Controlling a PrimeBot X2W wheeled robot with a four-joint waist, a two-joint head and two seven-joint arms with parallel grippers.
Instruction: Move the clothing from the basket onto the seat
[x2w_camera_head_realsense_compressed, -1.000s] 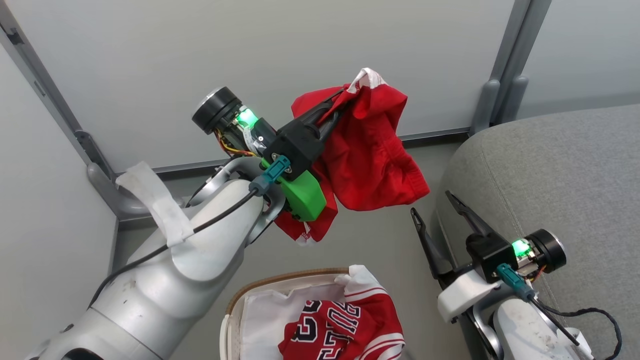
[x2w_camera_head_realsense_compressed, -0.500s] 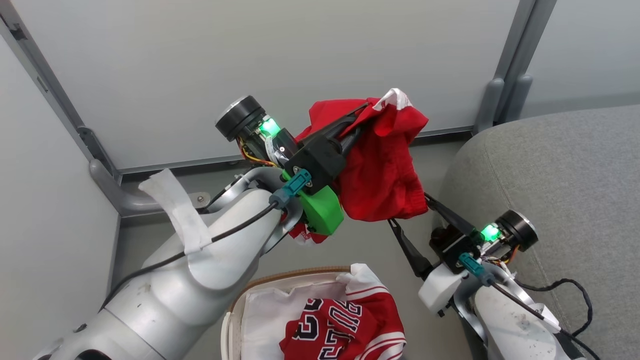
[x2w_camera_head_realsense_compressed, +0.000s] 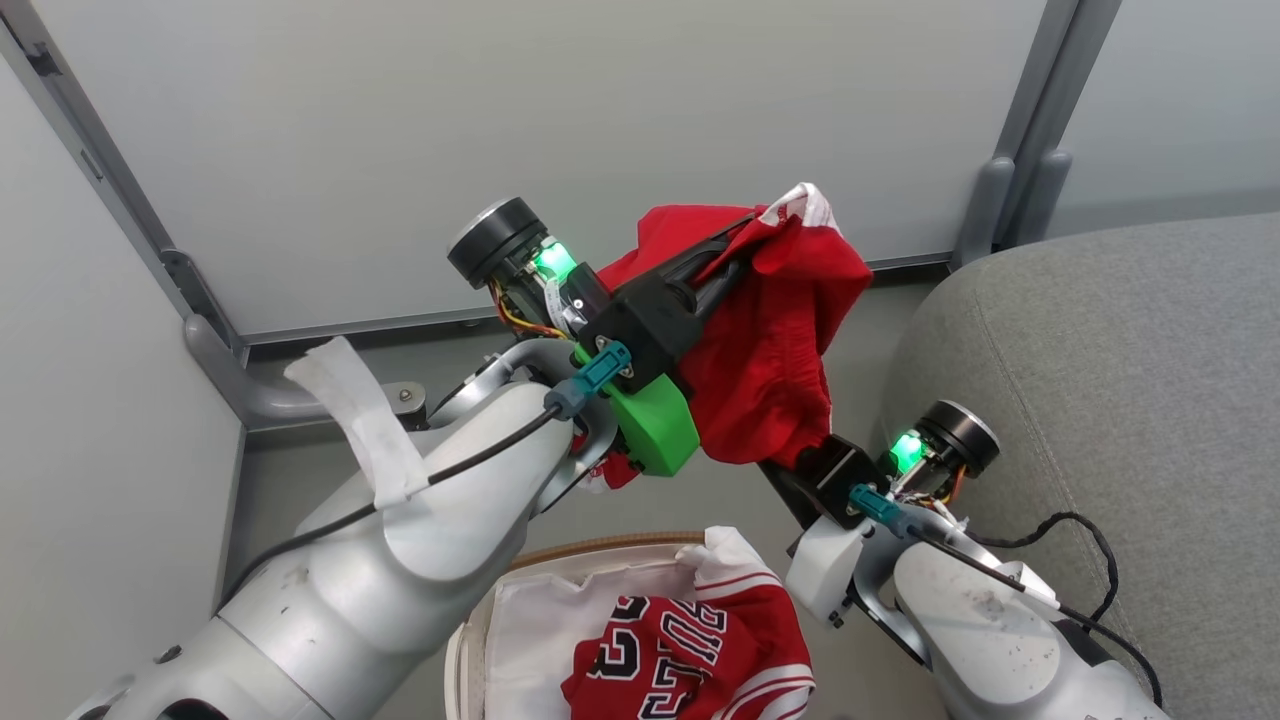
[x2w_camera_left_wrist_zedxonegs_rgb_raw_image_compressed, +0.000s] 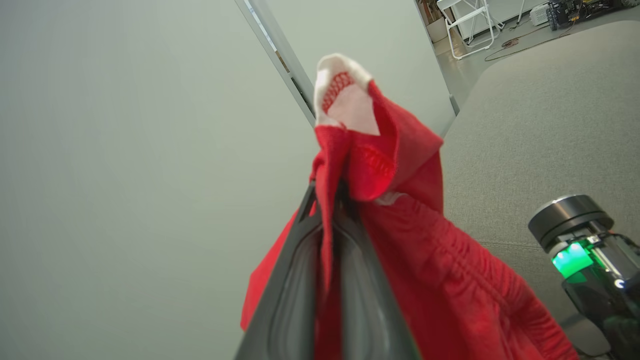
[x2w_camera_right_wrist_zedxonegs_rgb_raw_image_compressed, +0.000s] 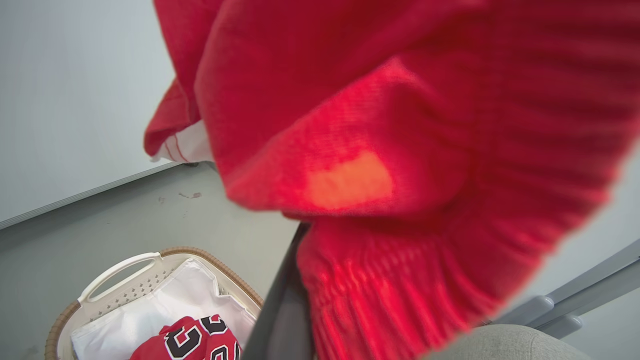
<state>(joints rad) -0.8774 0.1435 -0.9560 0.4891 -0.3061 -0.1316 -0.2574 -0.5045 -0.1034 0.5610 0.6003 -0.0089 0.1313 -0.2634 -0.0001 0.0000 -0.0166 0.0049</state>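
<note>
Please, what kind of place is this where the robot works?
Probably a lab or test area, not a home: plain grey partition panels on metal posts, a folding chair and cables on the floor behind, with a grey seat and a laundry basket set among them.

Pale grey wall panels (x2w_camera_head_realsense_compressed: 600, 120) stand in grey metal frames (x2w_camera_head_realsense_compressed: 1045, 100) along the far edge of the grey floor (x2w_camera_right_wrist_zedxonegs_rgb_raw_image_compressed: 125, 220). A white folding chair (x2w_camera_left_wrist_zedxonegs_rgb_raw_image_compressed: 465, 17) stands farther off, with cables (x2w_camera_left_wrist_zedxonegs_rgb_raw_image_compressed: 515, 45) beside it.
</note>
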